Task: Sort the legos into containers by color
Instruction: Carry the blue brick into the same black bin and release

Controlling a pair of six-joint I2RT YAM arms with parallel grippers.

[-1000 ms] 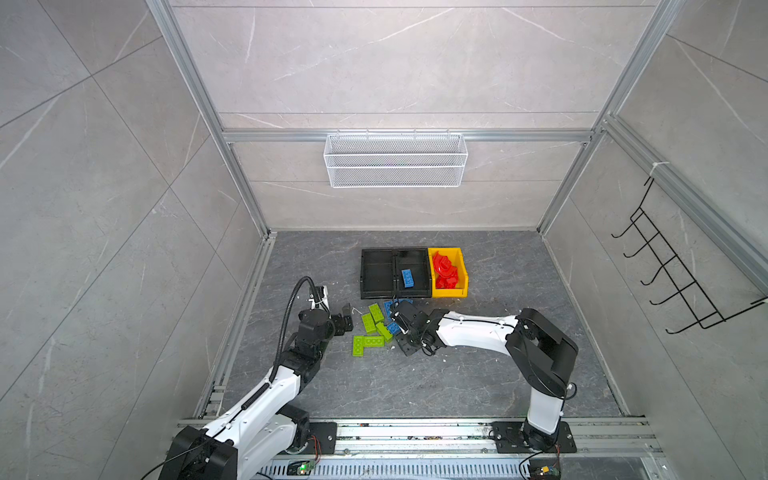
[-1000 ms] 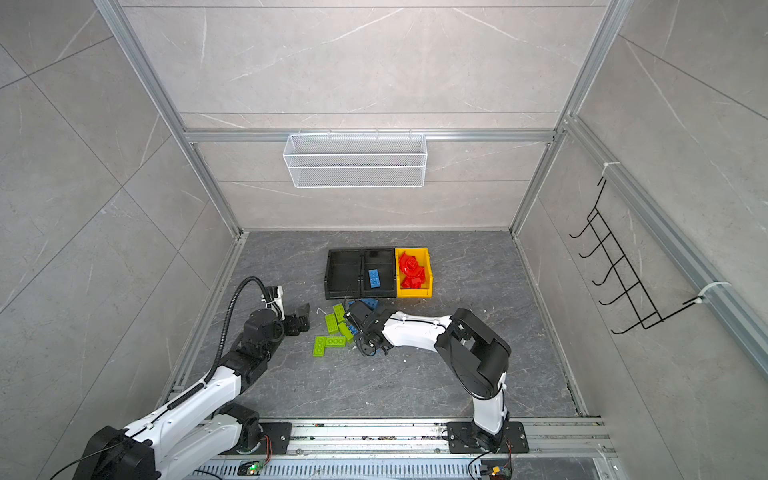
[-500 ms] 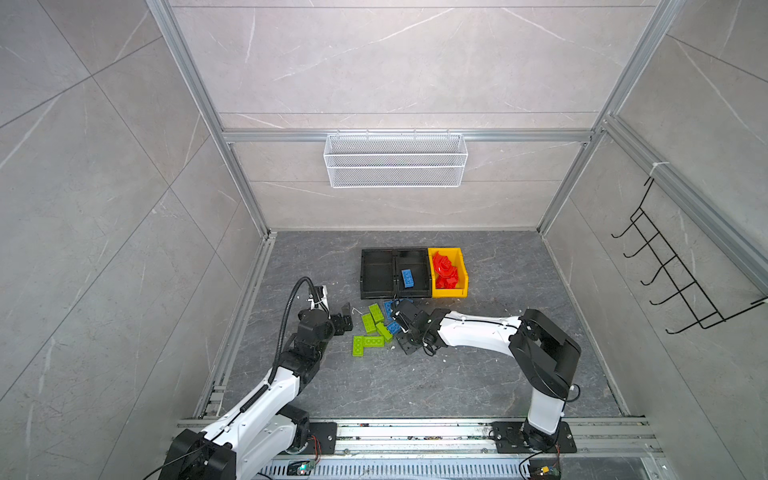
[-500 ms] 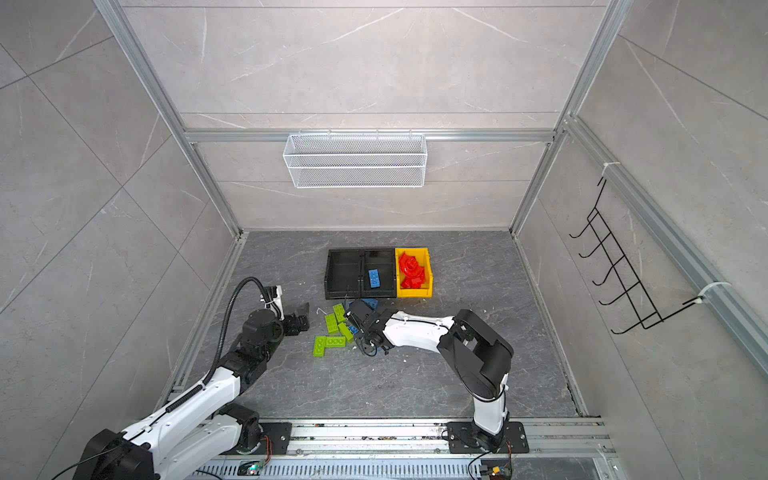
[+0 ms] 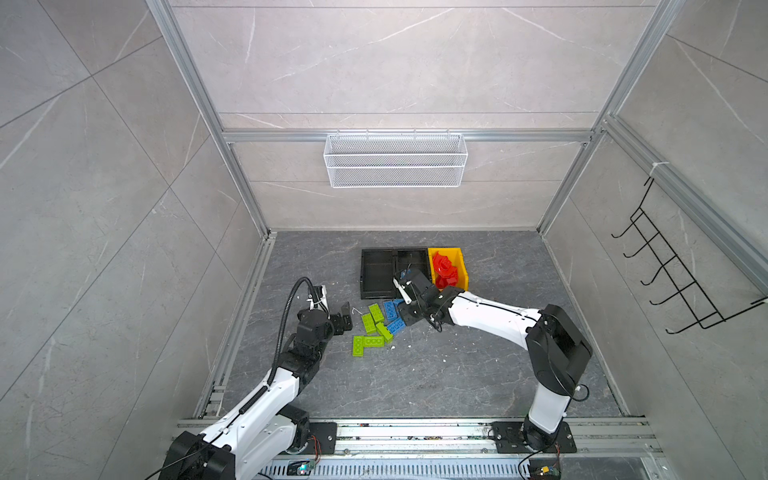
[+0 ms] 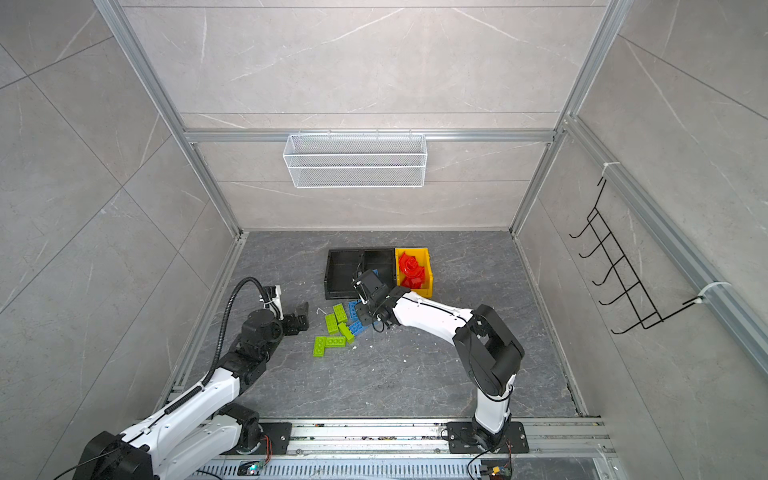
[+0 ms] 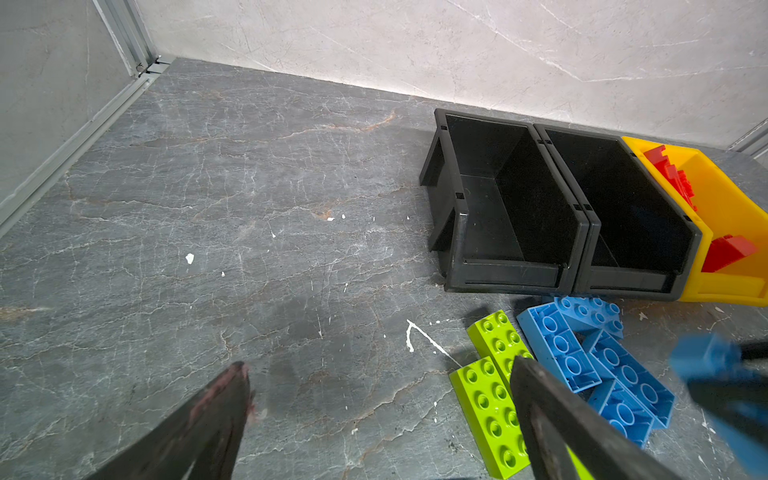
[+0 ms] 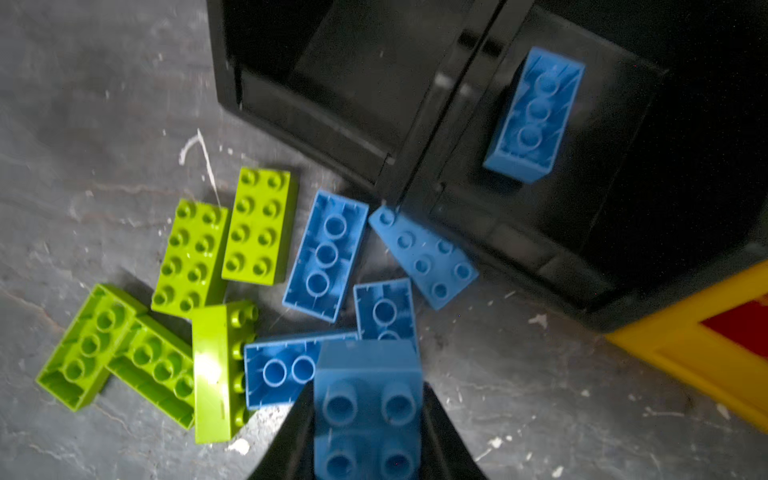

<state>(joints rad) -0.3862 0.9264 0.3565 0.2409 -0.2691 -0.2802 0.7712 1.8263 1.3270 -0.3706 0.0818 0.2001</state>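
Blue brick [image 8: 368,415] pinched in right claw [image 8: 368,390], one finger on each side. Studs face the wrist camera, and the long axis runs back along the fingers. Its near end is cut off by the bottom edge of the picture. It hangs over the loose blue bricks [image 8: 326,255], just in front of the black bins [image 5: 376,274].

Loose blue bricks: four on the table [image 5: 457,374], three underside up and one studs up, axes at odd angles, crowded together. A fifth, the binned brick [image 8: 534,116], lies underside up in the middle bin, long axis front to back.

Green bricks [image 8: 189,255]: five, beside the blue ones on the left arm's side.
- Two lie studs up, parallel and touching.
- Two lie underside up, meeting in an L.
- One lies on its side, studs toward the blue.

Red bricks [image 5: 444,270] are heaped in the yellow bin [image 5: 445,251]. The three bins stand in a row, walls touching.

Left claw [image 7: 378,363]: fingers spread wide, nothing between them, low beside the green bricks.

Table: dark grey stone, pale veins, white flecks.

Room: grey tile walls in an aluminium frame. A white wire basket [image 5: 395,166] hangs on the back wall and a black hook rack [image 5: 681,282] on the right wall.
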